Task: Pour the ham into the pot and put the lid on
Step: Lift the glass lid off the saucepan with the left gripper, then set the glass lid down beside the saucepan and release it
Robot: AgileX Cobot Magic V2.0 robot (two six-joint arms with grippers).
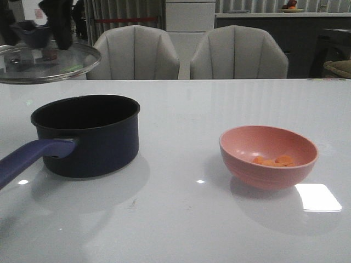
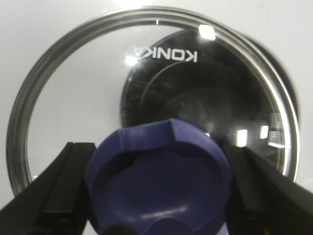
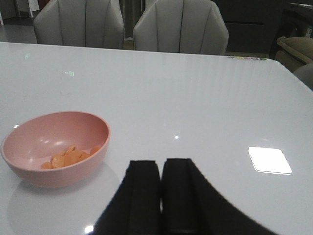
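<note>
Two steps remain, by the look of it, since neither pouring nor covering is done. The small flat orange-pink ham slices (image 1: 273,160) lie in the salmon-pink round bowl (image 1: 268,156), which sits on the white glossy table (image 1: 181,109) at about four o'clock from the dark navy round pot (image 1: 88,134), well apart from it. The pot is open and looks empty inside. The left tool (image 2: 157,188) is clamped on the blue-purple knob (image 2: 156,178) of the round glass steel-rimmed lid (image 1: 48,61), holding it in the air at about eleven o'clock above the pot. The right tool (image 3: 161,169) is clenched on nothing, near the bowl.
</note>
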